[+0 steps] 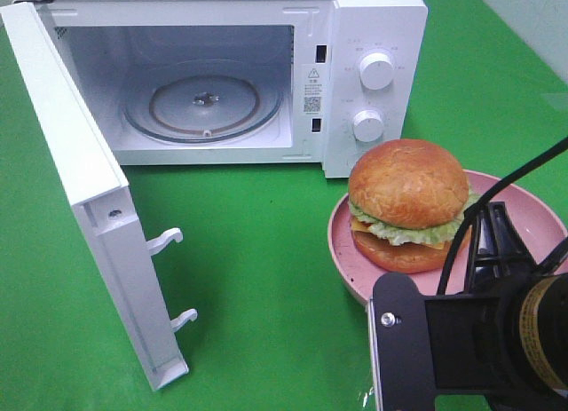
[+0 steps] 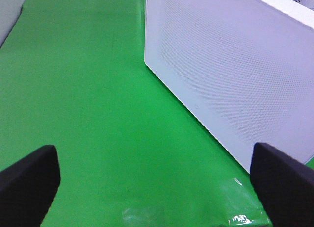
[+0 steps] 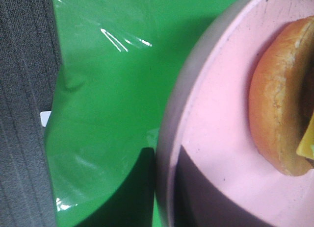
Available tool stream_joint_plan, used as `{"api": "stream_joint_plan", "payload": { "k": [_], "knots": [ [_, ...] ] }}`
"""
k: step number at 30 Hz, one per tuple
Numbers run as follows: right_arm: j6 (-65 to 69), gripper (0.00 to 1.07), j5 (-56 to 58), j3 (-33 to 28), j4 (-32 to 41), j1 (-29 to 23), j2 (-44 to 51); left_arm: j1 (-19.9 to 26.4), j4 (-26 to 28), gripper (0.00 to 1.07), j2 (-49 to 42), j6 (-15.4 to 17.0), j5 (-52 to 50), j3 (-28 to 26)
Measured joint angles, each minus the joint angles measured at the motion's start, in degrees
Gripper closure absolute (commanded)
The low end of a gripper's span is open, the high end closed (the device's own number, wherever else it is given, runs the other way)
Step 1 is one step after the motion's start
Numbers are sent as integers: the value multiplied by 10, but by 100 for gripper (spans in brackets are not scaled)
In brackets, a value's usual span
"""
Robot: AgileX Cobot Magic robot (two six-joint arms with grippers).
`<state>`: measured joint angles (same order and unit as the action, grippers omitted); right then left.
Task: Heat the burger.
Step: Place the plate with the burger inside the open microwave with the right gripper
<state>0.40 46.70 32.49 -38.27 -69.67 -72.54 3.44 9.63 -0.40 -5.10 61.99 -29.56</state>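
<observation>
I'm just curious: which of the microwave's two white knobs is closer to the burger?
The lower knob, just behind the burger; the upper knob sits above it, farther away.

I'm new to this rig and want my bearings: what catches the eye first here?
A tall burger sits on a pink plate at the right of the green table. Behind it to the left, a white microwave stands with its door swung wide open, showing its glass turntable.

- High view looks down over counter (image 1: 266, 278), microwave (image 1: 373, 38) and pink plate (image 1: 532, 216)
- Left wrist: low, near the microwave door (image 2: 235, 75)
- Right wrist: tight on the pink plate's rim, shared with high view
</observation>
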Motion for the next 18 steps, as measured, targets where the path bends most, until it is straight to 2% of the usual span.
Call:
{"api": "stream_joint_plan", "payload": {
  "k": [6, 18],
  "knots": [
    [-73, 107, -56, -1, -19, 0, 0, 0, 0, 9, 0, 0, 0, 0],
    [-85, 107, -117, -1, -64, 1, 0, 0, 0, 9, 0, 0, 0, 0]
  ]
}}
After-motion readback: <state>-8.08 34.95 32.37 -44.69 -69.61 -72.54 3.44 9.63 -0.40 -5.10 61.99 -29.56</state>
